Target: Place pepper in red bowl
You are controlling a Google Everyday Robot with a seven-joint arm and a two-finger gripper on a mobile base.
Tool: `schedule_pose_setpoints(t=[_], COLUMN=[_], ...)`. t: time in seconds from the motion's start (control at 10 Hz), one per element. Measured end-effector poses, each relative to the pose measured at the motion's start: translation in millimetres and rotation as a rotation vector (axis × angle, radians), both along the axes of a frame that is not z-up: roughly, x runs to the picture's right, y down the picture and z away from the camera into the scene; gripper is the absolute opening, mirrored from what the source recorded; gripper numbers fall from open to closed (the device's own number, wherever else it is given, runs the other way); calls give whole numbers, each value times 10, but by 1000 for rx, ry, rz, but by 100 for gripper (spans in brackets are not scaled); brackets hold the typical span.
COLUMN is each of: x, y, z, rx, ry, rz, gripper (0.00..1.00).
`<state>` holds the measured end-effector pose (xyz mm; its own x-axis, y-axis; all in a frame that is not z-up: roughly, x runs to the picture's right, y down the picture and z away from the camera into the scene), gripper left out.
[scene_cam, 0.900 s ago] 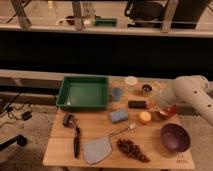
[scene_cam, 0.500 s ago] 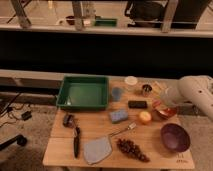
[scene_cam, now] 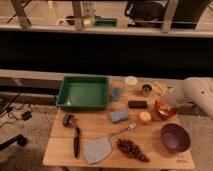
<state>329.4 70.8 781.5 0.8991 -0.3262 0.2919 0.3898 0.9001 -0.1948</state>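
Observation:
The small red bowl (scene_cam: 165,111) sits on the right side of the wooden table (scene_cam: 100,132). My gripper (scene_cam: 163,102) comes in from the right on a white arm (scene_cam: 196,92) and hangs just over the bowl's rim, hiding part of it. A small round yellow-orange thing (scene_cam: 145,117) lies just left of the bowl; I cannot tell if it is the pepper. I cannot tell whether anything is in the gripper.
A larger dark purple bowl (scene_cam: 175,137) stands at the front right. A green tray (scene_cam: 83,92) is at the back left. Between them lie a blue sponge (scene_cam: 118,116), a black block (scene_cam: 137,104), a blue cup (scene_cam: 117,94), a metal can (scene_cam: 146,90), grapes (scene_cam: 132,149), a grey-blue cloth (scene_cam: 97,149) and a black-handled tool (scene_cam: 76,140).
The arm has shifted slightly to the right while the gripper stays over the red bowl. Nothing on the table has moved.

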Motion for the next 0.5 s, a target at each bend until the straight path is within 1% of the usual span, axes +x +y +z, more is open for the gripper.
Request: schedule_pose_setpoints(t=[0.5], x=[267], y=[23], z=[198], rx=[-4], ry=[34], rz=[34], gripper=[17])
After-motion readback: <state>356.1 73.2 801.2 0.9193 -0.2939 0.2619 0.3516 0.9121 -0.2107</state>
